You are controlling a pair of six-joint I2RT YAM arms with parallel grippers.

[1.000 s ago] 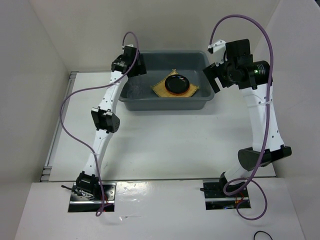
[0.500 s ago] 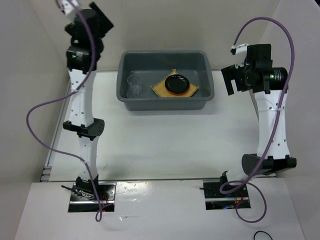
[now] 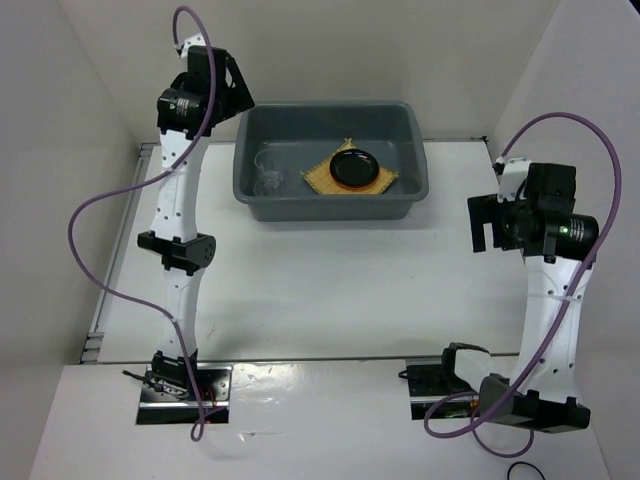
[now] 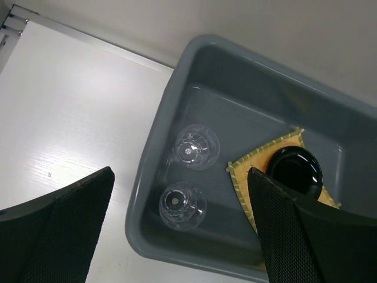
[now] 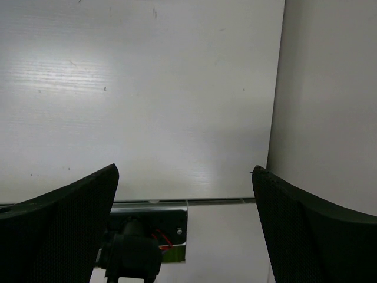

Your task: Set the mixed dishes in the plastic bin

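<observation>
Seemingly I'm done: mat (image 3: pixel 318 178), black plate (image 3: pixel 354 167) and 2 cups (image 4: pixel 191 146) sit in the bin (image 3: pixel 325 212); left gripper (image 4: pixel 179 194) and right gripper (image 5: pixel 185 177) hang spread, empty.

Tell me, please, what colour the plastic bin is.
The plastic bin is dark grey, clearest in the top external view.

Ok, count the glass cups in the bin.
2. Both stand in the bin, left of the bamboo mat: one glass cup toward the near wall, the other behind it. None seems hidden.
</observation>
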